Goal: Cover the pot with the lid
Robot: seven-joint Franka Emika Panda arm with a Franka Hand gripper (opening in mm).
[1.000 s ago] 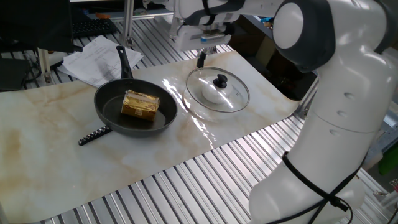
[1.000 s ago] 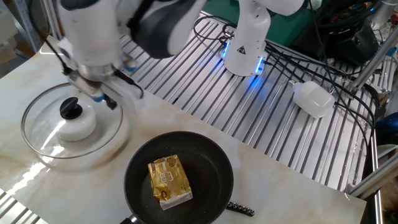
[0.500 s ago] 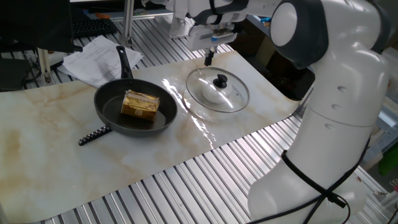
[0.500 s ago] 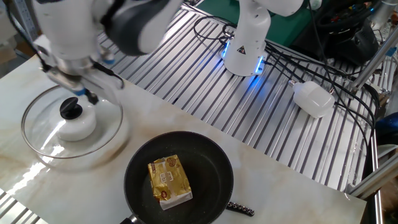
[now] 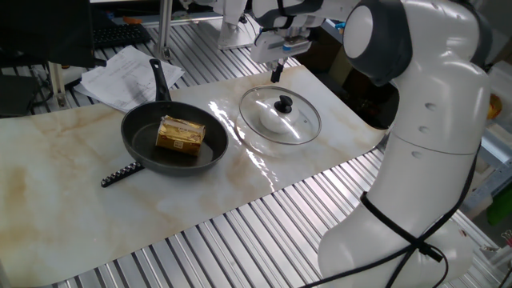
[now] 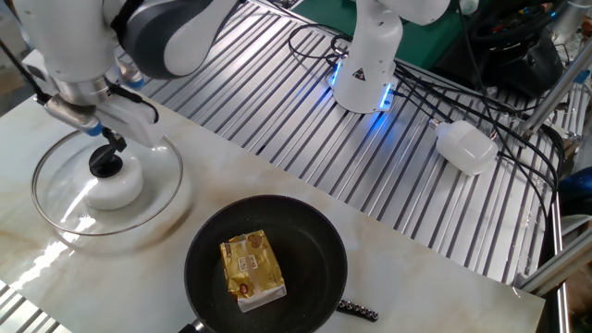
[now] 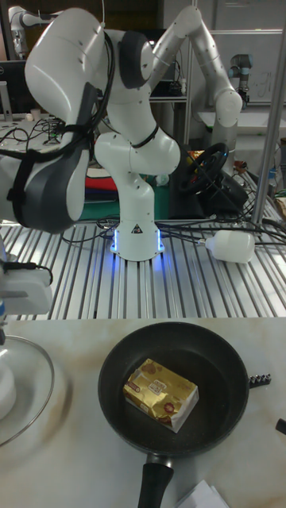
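The pot (image 5: 142, 142) is a shallow black pan on the marble mat, handle pointing away, with a gold-wrapped block (image 5: 180, 134) inside. In the other fixed view the pot (image 6: 310, 242) is at the bottom centre, and the tall fixed view shows the pot (image 7: 216, 371) with its handle toward the camera. The glass lid (image 5: 302, 125) rests on a white round object on the mat to the pot's right, black knob on top. My gripper (image 5: 277, 75) hangs just behind and above the lid, holding nothing. From the other side the gripper (image 6: 113, 143) is right over the knob of the lid (image 6: 63, 200). Its finger gap is unclear.
Crumpled papers (image 5: 120, 80) lie behind the pot. A black serrated strip (image 5: 120, 174) rests by the pot's front left. A white rounded object (image 6: 465, 148) and cables sit on the slatted table near the robot base (image 6: 365, 69).
The gripper has travelled sideways from beside the lid's edge to a spot over the lid's knob. Lid, pot and block have not moved.
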